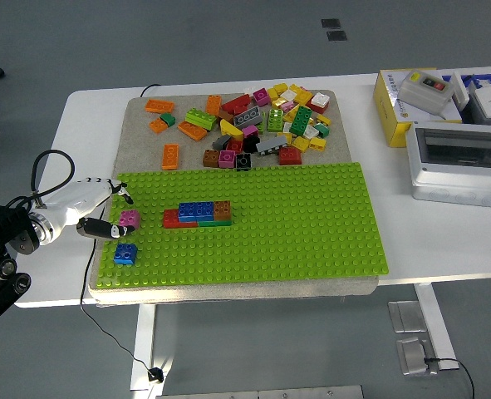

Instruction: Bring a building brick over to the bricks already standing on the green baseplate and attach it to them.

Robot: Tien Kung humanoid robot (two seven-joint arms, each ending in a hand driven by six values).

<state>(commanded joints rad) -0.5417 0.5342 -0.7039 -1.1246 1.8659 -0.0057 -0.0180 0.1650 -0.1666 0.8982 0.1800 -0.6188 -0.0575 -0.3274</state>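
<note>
Head view gives you one left hand (104,208), fingers open around one pink brick (129,219) on the green baseplate (311,216). One blue brick (125,253) sits just below it; one joined brick cluster (198,214) stands beside. Loose bricks (253,120) overlap, uncountable.

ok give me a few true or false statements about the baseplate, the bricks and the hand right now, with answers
1. The left hand is open around a pink brick at the green baseplate's left edge. True.
2. A blue brick sits alone near the baseplate's left front corner. True.
3. The joined bricks stand at the baseplate's right end. False: left of centre.
4. The loose brick pile lies on the baseplate. False: on the mat beyond it.
5. The right hand holds a brick. False: not in view.
</note>
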